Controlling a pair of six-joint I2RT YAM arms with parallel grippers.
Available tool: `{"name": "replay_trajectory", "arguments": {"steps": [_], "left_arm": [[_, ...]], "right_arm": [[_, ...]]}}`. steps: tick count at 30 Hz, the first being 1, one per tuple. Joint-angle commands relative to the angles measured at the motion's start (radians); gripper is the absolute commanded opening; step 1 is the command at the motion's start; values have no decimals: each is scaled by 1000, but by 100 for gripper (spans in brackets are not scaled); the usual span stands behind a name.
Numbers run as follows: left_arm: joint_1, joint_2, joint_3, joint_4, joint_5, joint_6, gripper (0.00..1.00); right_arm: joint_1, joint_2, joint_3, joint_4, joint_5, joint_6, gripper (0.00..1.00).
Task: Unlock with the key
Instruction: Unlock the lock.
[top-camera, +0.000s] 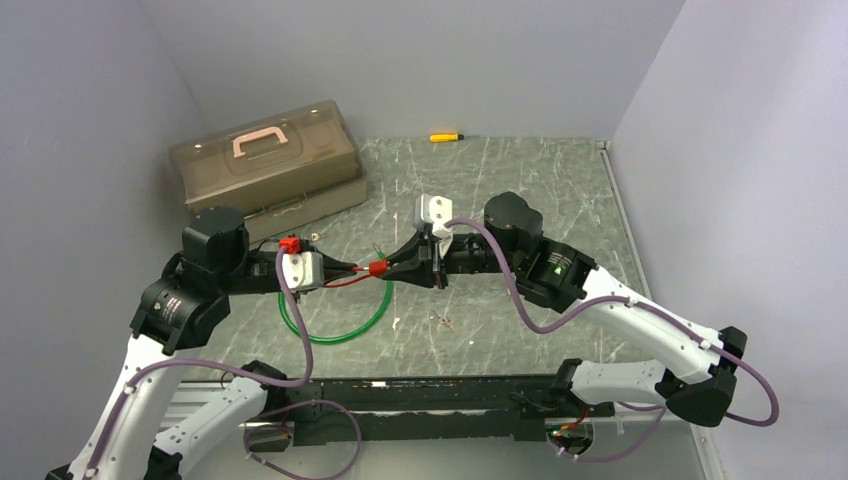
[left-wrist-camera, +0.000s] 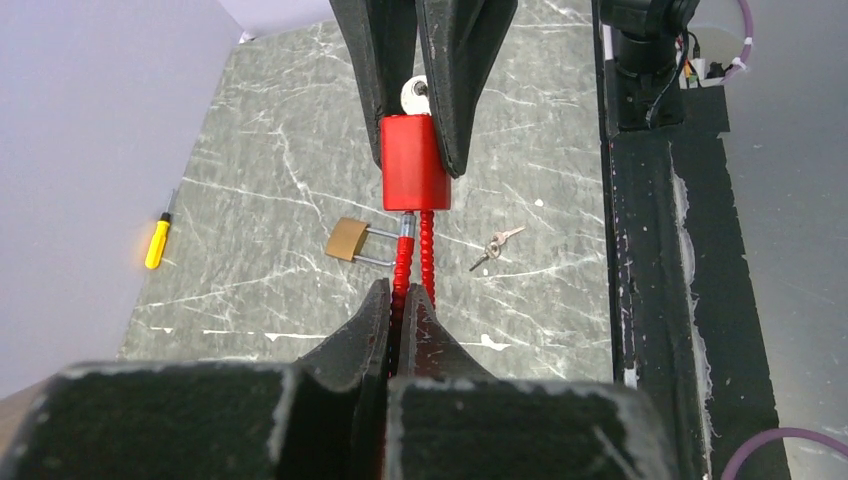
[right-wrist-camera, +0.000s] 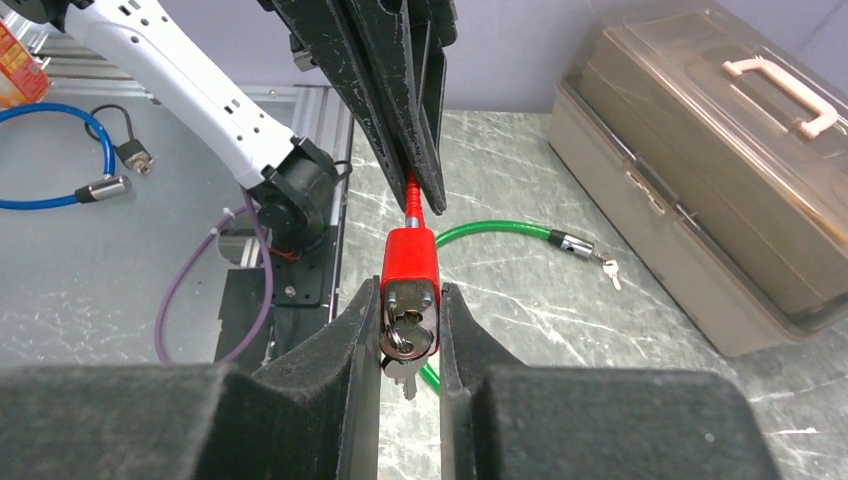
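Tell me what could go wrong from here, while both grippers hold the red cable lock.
1. The left gripper is shut on the red cable and the right gripper on the lock body. No gripper is free to turn the key, so letting go of either end may let the lock swing or drop.
2. The key hangs close between the right fingers, which could block its turning.
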Motion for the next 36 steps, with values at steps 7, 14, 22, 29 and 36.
{"name": "replay_trajectory", "arguments": {"steps": [7, 14, 22, 29, 36], "left_arm": [[30, -39, -20, -87, -97, 49, 0], [34, 23, 70, -46, -50, -1, 0], [21, 62, 111, -123, -65, 65, 0], [-18, 112, 161, -172, -149, 70, 0], [-67, 116, 159, -168, -215, 58, 0]], "right_arm": [[-115, -156, 10, 10, 70, 18, 0], [-118, -79, 9, 25, -71, 81, 22], [-119, 50, 282, -242, -48, -63, 66], [-61, 232, 533, -566, -26, -176, 78], [44, 397, 691, -766, 183, -228, 71]]}}
